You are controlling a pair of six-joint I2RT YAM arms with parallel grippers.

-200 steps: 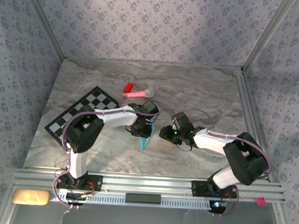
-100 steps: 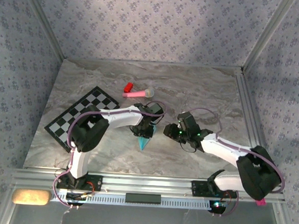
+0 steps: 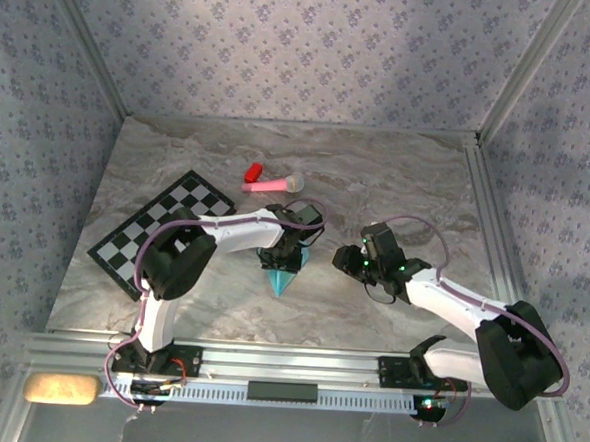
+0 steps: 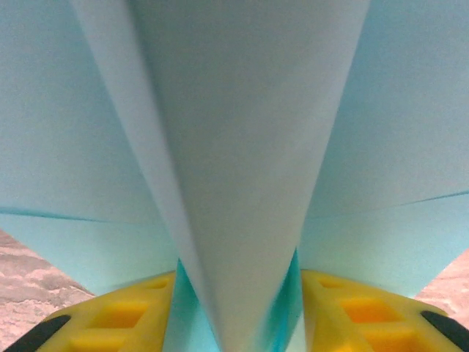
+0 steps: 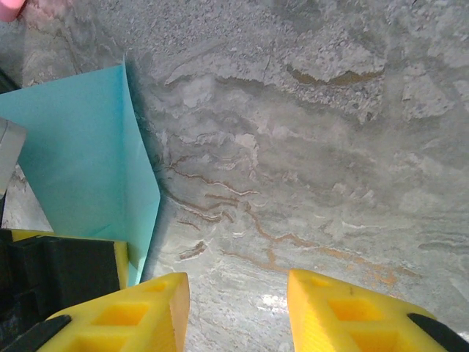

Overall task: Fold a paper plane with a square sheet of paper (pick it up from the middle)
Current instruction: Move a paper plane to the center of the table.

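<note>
Light-blue paper plane (image 3: 283, 278): thin matte paper folded into a slim pointed dart. It lies near the middle of the grey marbled desk (image 3: 398, 177), nose toward the arm bases.
Centre crease: a raised keel of stacked layers, with smooth wings sloping away on either side.
Left gripper (image 4: 238, 297): yellow fingers stand on either side of the keel around the plane's mid-length. Whether they pinch it or merely flank it cannot be told.
Right gripper (image 5: 238, 293): fingers apart, holding nothing, with bare desk between them. It sits just beside the plane's edge.
Step in hand, as judged: taking the folded plane by its keel.
Doing it well: close low across the crease, near mid-length, with even pressure. Light paper could skid on the desk or spring open.
Background: a checkered mat (image 3: 159, 228) and a pink stick toy (image 3: 272, 185), both well apart from the plane.
</note>
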